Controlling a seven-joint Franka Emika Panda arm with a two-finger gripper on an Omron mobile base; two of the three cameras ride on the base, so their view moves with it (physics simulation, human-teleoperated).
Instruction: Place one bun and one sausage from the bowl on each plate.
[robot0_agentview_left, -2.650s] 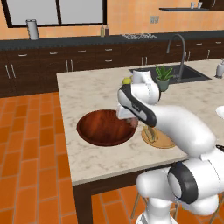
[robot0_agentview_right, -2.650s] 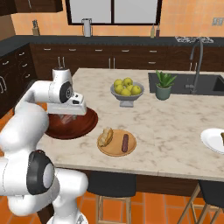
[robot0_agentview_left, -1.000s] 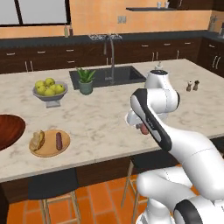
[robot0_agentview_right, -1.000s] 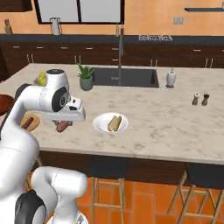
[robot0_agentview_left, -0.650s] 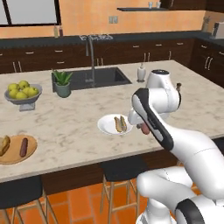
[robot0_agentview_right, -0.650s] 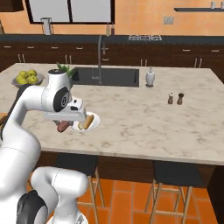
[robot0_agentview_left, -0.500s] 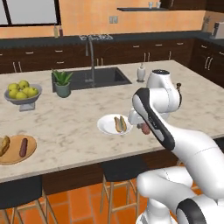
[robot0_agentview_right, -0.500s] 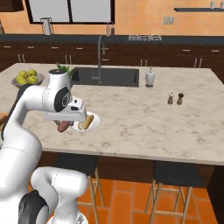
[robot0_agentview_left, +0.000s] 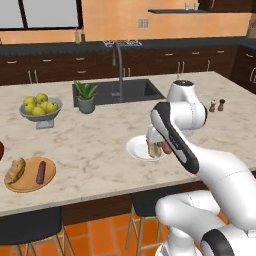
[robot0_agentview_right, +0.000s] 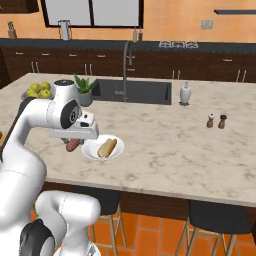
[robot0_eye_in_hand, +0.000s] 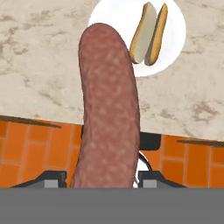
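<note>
A split tan bun (robot0_eye_in_hand: 150, 34) lies on the round glossy white plate (robot0_agentview_right: 90, 151) on the marble counter (robot0_agentview_right: 165, 145), while the gripper (robot0_agentview_right: 73, 142) grasps a long reddish-brown sausage (robot0_eye_in_hand: 107, 113) just beside that plate.

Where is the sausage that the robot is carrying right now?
The sausage hangs in the gripper near the front edge of the counter, just beside the white plate, which already holds a bun.
</note>
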